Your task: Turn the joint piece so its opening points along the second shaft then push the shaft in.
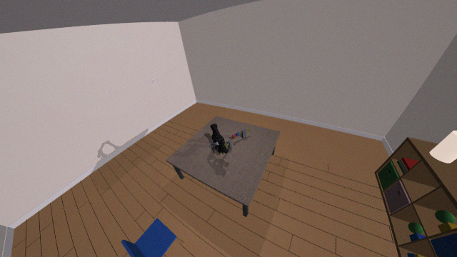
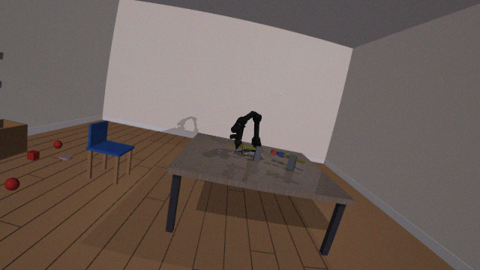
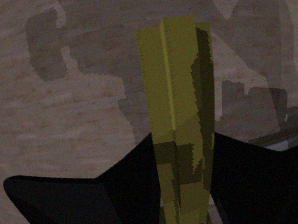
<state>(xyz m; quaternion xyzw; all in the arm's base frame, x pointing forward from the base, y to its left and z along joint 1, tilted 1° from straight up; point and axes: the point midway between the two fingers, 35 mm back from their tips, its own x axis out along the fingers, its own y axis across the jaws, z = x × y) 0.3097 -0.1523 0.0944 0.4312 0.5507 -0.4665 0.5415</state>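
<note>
The second shaft [image 3: 179,75] is long, yellow and ridged. It also shows in the exterior view [image 2: 249,148], running through its upright grey block [image 2: 257,154] [image 1: 230,144]. My gripper [image 3: 174,134] [image 2: 237,147] is shut on this shaft, on the side of the block away from the joint. The red joint piece [image 2: 274,152] [image 1: 233,136] sits beyond a blue part [image 2: 280,154] [image 1: 237,134] on the fixed yellow shaft [image 2: 301,161], which its grey block [image 2: 292,162] [image 1: 244,133] holds. A gap shows between red piece and second shaft. The opening's exact direction is too small to tell.
The blocks and arm stand on a grey-brown table [image 1: 246,171] [image 2: 210,169]. The arm's base is close behind the second shaft's block. A pale flat object lies near the arm base, partly hidden. A blue chair [image 2: 110,148] stands on the floor away from the table.
</note>
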